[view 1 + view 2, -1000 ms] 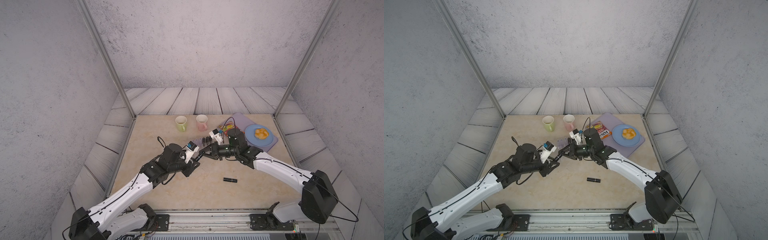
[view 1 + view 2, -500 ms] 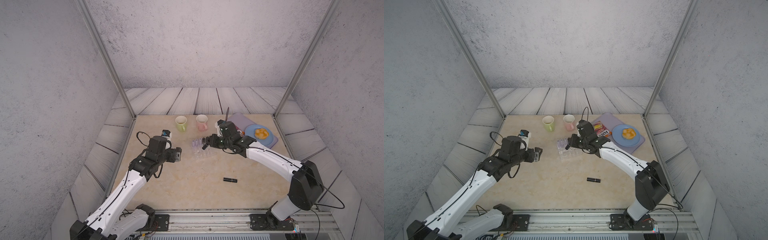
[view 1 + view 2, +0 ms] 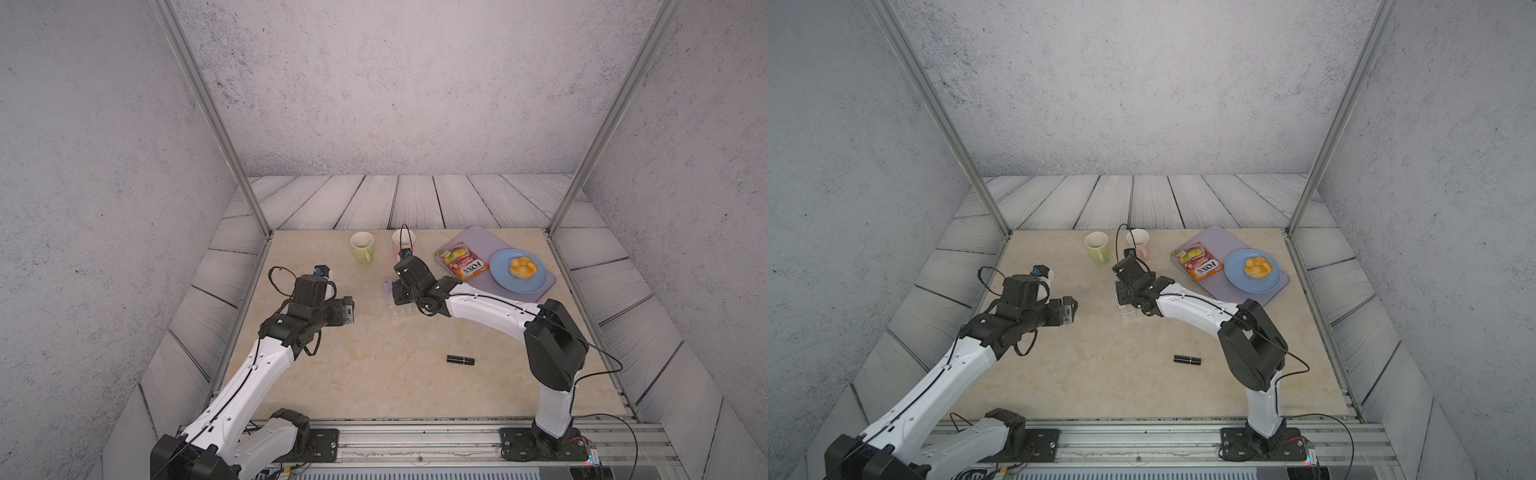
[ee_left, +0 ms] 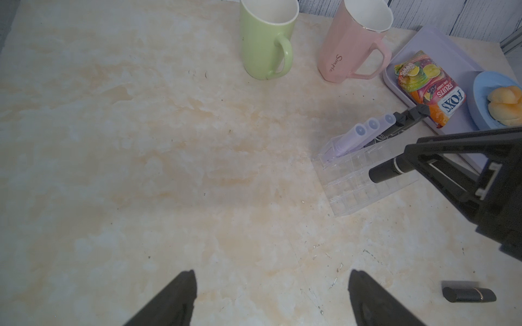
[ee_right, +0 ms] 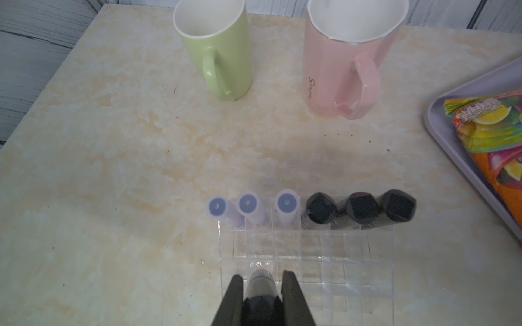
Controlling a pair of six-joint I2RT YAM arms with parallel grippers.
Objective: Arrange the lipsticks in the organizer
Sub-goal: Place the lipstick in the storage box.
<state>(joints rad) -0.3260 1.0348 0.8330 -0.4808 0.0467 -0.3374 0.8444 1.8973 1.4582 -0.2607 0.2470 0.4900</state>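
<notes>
Six lipsticks (image 5: 286, 203) stand in the organizer (image 5: 310, 254); right tool (image 5: 262, 276) pinches a seventh (image 4: 387, 170), left tool (image 4: 271, 275) spread.

Slanted script spelling "Simple" runs down the pink mug (image 4: 350, 42), readable in both wrist views. The bright packet (image 4: 432, 87) on the lilac tray (image 4: 446, 48) carries "FOXS" in blue letters on white, with "FRUITS" beside it. The brand also reads in both top views; its smaller print stays illegible.

left gripper (image 4: 272, 273) spread wide, right gripper (image 5: 262, 276) clamped on black lipstick (image 4: 385, 171)
</notes>
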